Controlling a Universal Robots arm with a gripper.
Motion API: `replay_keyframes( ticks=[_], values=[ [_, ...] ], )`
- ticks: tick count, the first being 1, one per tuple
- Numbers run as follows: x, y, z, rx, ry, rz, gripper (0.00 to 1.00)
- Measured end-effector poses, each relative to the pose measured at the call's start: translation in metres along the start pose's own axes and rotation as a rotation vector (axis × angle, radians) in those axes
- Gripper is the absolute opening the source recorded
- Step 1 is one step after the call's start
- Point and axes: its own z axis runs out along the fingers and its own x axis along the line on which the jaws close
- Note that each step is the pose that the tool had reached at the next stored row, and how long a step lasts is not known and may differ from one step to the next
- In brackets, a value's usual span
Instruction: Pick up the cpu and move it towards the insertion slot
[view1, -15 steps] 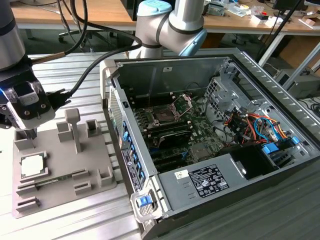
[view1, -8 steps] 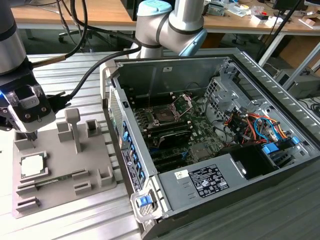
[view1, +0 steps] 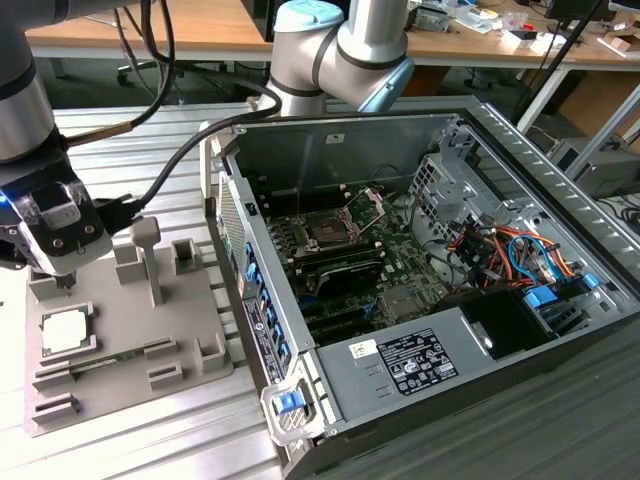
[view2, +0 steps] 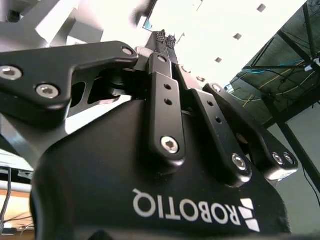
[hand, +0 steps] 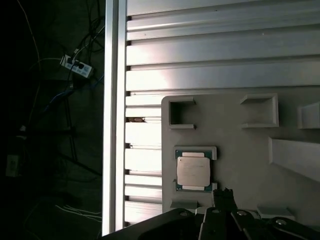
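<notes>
Fixture plate (view1: 185, 322): fingers (hand: 223, 197) hover above the cpu (hand: 193, 170), apparently closed, empty.

A silver-grey tubular arm (view1: 375, 30) with pale blue joint caps (view1: 310, 15) trails black cables (view1: 165, 170). Its matte black hand (view2: 166, 36) has hinged link bars (view2: 165, 100), silver hex screws (view2: 170, 145) and white lettering (view2: 195, 210).

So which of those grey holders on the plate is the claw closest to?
The square corner-bracketed holder with the silvery cpu lying in it, right by the gripper; the other holders sit farther off.
</notes>
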Motion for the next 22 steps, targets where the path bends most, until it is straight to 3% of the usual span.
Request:
replay_keyframes(
  ticks=[9,22],
  values=[
    [0.0003,-0.0069,0.0094,-0.0001,-0.0001,0.0,0.11],
    [0.0005,-0.0097,0.0207,0.0,0.0,0.0,0.11]
  ],
)
